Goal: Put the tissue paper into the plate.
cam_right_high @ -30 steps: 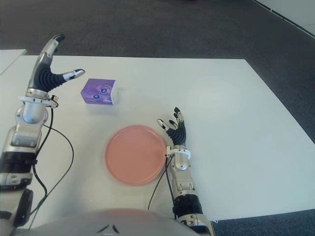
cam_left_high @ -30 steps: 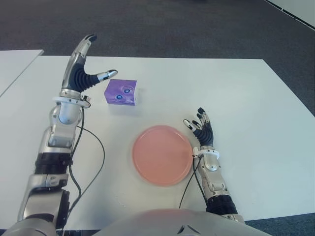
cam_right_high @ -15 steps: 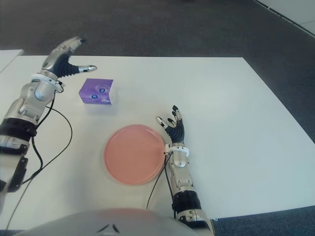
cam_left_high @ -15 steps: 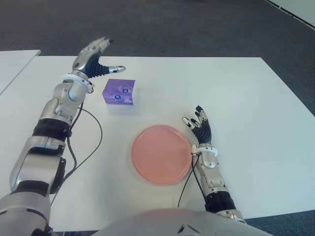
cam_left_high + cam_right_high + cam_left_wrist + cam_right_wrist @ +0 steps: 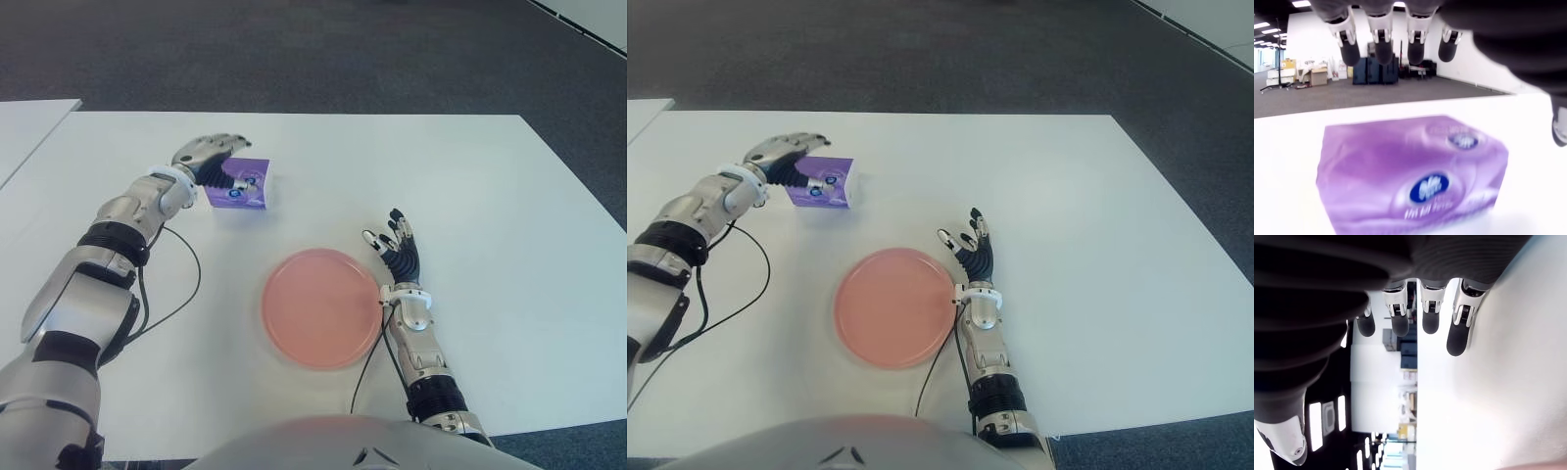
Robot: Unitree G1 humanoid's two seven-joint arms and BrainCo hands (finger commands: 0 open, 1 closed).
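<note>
The left hand (image 5: pixel 209 154) is stretched far forward on a nearly straight arm, palm down, fingers (image 5: pixel 1383 44) extended and spread, thumb held apart. The right hand (image 5: pixel 396 257) points forward from a bent arm, fingers (image 5: pixel 1458 335) splayed and holding nothing.

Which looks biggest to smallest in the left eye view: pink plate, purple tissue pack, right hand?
1. White rectangular table
2. Round pink plate
3. Purple plastic-wrapped tissue pack and open black-fingered right hand: similar apparent size, unranked; the left hand partly covers the pack.
</note>
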